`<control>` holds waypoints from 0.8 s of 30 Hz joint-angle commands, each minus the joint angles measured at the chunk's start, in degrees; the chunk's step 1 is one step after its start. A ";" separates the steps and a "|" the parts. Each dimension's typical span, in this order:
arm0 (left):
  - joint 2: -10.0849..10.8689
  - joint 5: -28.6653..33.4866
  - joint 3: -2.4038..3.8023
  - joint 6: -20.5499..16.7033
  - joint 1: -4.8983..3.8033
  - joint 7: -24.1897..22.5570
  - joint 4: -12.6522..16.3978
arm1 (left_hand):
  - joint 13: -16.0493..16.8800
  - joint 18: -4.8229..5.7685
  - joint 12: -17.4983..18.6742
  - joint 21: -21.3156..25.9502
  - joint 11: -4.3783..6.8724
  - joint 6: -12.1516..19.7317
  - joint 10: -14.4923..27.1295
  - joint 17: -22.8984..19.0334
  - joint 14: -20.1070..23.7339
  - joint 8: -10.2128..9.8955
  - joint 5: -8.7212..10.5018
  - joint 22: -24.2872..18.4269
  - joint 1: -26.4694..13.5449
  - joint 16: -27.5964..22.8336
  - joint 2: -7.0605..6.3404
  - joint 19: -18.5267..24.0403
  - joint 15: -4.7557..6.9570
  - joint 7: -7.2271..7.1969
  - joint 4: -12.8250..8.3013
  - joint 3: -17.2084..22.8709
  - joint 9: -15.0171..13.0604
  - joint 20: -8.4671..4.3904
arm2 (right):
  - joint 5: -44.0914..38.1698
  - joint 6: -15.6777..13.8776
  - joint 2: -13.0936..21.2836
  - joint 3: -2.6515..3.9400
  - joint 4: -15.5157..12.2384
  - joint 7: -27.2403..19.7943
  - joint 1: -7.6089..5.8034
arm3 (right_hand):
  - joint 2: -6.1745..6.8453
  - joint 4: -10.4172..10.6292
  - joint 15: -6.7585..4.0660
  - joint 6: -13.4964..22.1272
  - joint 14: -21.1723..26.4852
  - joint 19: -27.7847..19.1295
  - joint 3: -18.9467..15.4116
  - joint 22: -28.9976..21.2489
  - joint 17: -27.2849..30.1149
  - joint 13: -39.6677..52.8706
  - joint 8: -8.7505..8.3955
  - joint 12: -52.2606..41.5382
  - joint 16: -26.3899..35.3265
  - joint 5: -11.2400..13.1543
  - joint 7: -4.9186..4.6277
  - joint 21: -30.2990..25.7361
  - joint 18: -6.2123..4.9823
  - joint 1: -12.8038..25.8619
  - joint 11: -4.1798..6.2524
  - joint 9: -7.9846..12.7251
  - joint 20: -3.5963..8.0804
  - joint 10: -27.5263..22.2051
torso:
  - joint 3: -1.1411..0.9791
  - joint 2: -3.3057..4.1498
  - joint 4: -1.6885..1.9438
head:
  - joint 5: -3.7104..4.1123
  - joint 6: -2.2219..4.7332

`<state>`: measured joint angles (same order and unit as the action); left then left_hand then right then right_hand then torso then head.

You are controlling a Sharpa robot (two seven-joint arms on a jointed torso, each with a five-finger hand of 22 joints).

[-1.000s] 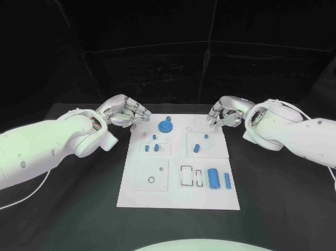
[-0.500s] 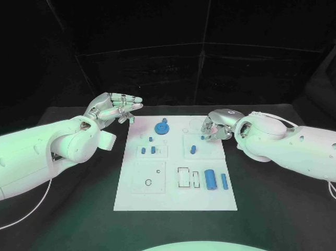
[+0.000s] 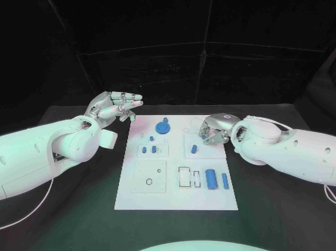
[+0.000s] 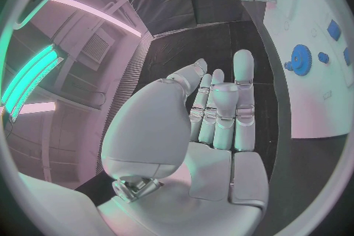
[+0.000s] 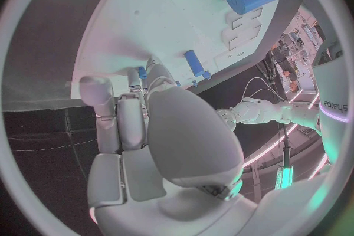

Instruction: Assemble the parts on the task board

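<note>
The white task board lies in the middle of the table. On it are a blue gear, small blue pegs, another peg, and a thick blue cylinder beside a slim one. My right hand hangs over the board's far right part, fingers curled down toward it. In the right wrist view its fingertips reach the board next to a small blue peg; a grip is not clear. My left hand is raised beyond the board's far left corner, fingers stretched out and empty.
Black table lies on both sides of the board and in front of it. A dark curtain closes the back. Rectangular slots and a round hole mark the board's near half.
My right hand has come down and inward from beyond the board's far right corner onto its far right part. My left hand has lifted away from the board and uncurled its fingers.
</note>
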<state>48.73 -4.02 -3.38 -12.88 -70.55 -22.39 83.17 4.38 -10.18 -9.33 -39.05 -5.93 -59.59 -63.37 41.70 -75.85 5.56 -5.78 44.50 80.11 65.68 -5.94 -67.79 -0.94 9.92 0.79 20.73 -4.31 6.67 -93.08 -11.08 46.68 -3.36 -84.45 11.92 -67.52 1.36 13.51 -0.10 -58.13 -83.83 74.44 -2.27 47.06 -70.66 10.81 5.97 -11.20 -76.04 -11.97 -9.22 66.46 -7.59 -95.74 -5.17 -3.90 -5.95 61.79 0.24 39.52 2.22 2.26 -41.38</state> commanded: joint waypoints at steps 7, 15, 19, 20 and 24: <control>0.06 0.95 0.04 0.25 -0.06 -0.70 -0.04 | 0.01 -0.31 -0.29 0.49 -0.27 0.26 -0.01 0.19 0.36 0.00 -0.16 -0.13 0.15 -0.17 0.36 0.34 -0.17 0.46 -0.25 0.27 0.13 0.15 | -0.79 1.85 -0.75 -0.05 0.63 -0.28 0.18 | -0.98 -0.37 0.05 -1.74 -2.73 0.25 5.48 0.66 -0.37 -2.07 -0.70 1.01 -0.60 3.63 0.09 0.87 0.03 -2.30 0.11 -0.08 -0.02 1.67 | -0.02 0.00 -0.01 | -0.03 -0.20; 0.23 0.95 0.04 0.55 -0.06 -0.25 -0.02 | -0.02 -0.30 -0.34 0.54 -0.38 0.50 0.22 0.23 0.32 -0.04 -0.16 -0.18 0.17 -0.09 0.36 0.29 -0.23 0.59 -0.30 0.30 0.18 0.18 | -1.15 1.95 -0.94 -0.05 0.72 1.17 0.20 | -0.69 -1.84 -0.34 -3.75 -2.63 1.11 14.36 3.31 0.77 -3.63 -0.90 1.35 -0.13 5.49 0.36 2.71 0.45 -3.02 0.42 -0.12 0.39 3.79 | -0.02 0.02 -0.01 | 0.29 -0.36; 0.25 0.95 0.04 0.62 -0.06 -0.09 -0.04 | -0.04 -0.29 -0.39 0.58 -0.45 0.71 0.41 0.20 0.32 -0.09 -0.15 -0.21 0.18 -0.06 0.31 0.26 -0.27 0.68 -0.36 0.31 0.22 0.21 | -1.99 1.64 -1.13 -0.05 0.70 1.96 0.21 | 1.21 -2.43 -0.43 -4.84 -2.62 2.07 19.45 6.11 1.24 -4.32 -1.08 1.41 -0.06 5.90 0.59 4.54 0.83 -0.36 0.50 -0.15 0.58 4.96 | -0.04 0.01 -0.03 | 0.39 -0.44; 0.26 0.95 0.04 0.64 -0.06 -0.06 -0.05 | -0.05 -0.28 -0.40 0.59 -0.47 0.76 0.46 0.18 0.32 -0.10 -0.15 -0.21 0.19 -0.06 0.30 0.25 -0.29 0.71 -0.37 0.31 0.23 0.22 | -2.22 1.56 -1.17 -0.05 0.68 2.14 0.21 | 2.08 -2.78 -0.63 -4.94 -2.61 2.11 20.79 6.41 1.36 -4.52 -1.25 1.51 -0.06 5.98 0.41 4.78 0.96 0.56 0.62 -0.12 0.47 5.08 | -0.03 0.02 -0.04 | 0.40 -0.44; 0.31 0.95 0.04 0.68 -0.06 0.06 -0.06 | -0.06 -0.28 -0.42 0.60 -0.49 0.83 0.52 0.17 0.32 -0.11 -0.15 -0.22 0.21 -0.05 0.29 0.24 -0.30 0.73 -0.40 0.32 0.24 0.23 | -3.19 0.96 -1.23 -0.04 0.45 2.77 0.21 | 4.18 -4.51 -0.64 -5.58 -2.60 2.29 25.30 7.47 1.72 -5.03 -1.57 1.59 -0.10 6.18 0.58 5.55 1.12 3.48 0.71 -0.14 0.49 5.69 | -0.01 -0.01 -0.02 | 0.44 -0.55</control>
<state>49.00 -3.44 -3.39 -12.79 -70.54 -22.21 83.06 4.39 -10.16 -9.55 -38.84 -6.15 -58.96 -63.15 41.88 -75.65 5.56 -5.78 44.34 80.12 65.68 -5.94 -67.79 -1.14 10.54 0.63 20.89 -4.13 6.67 -94.80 -10.82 45.53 -3.20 -83.85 13.44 -67.54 5.57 9.21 -0.32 -63.36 -84.05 76.21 22.42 54.39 -68.99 5.85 4.61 -9.64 -76.37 -6.02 -8.52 71.84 -7.59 -92.99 -4.49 -4.01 -5.42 67.28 0.20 39.56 2.21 2.66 -41.86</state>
